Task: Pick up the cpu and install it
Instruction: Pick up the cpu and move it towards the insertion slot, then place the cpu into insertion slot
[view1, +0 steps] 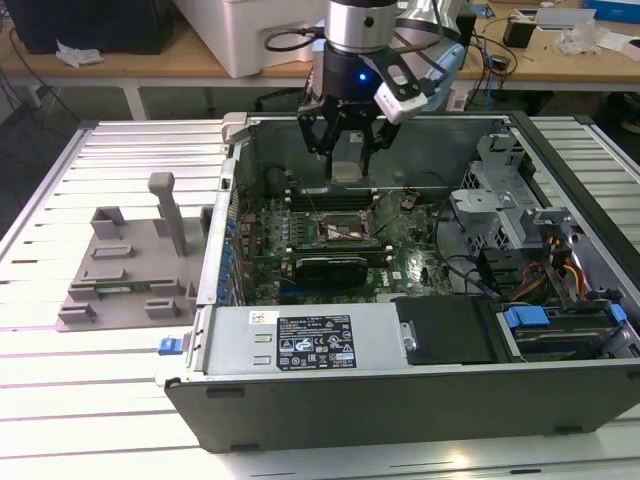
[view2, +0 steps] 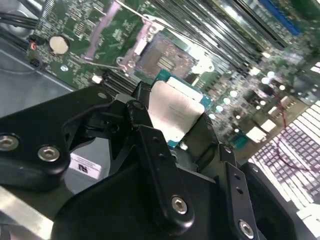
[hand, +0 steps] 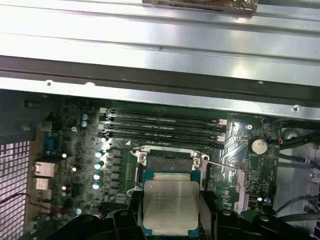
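My gripper (view1: 347, 150) hangs over the open computer case, shut on the cpu (hand: 170, 204), a flat square chip with a silvery top and a green rim. In the second wrist view the cpu (view2: 176, 111) sits clamped between the black fingers (view2: 144, 131). In the exterior view the cpu (view1: 347, 168) hangs well above the motherboard. The open socket (hand: 168, 163) lies below and slightly beyond the chip, its metal frame lifted; the socket (view1: 345, 232) is in the middle of the board in the exterior view and appears as the socket (view2: 165, 54) in the second wrist view.
The case wall (view1: 400, 405) stands in front, with a power supply (view1: 305, 343) and drive cage (view1: 500, 200) inside. Memory slots (hand: 160, 125) run beside the socket. A grey plastic tray (view1: 130, 270) lies on the slatted table at the exterior view's left.
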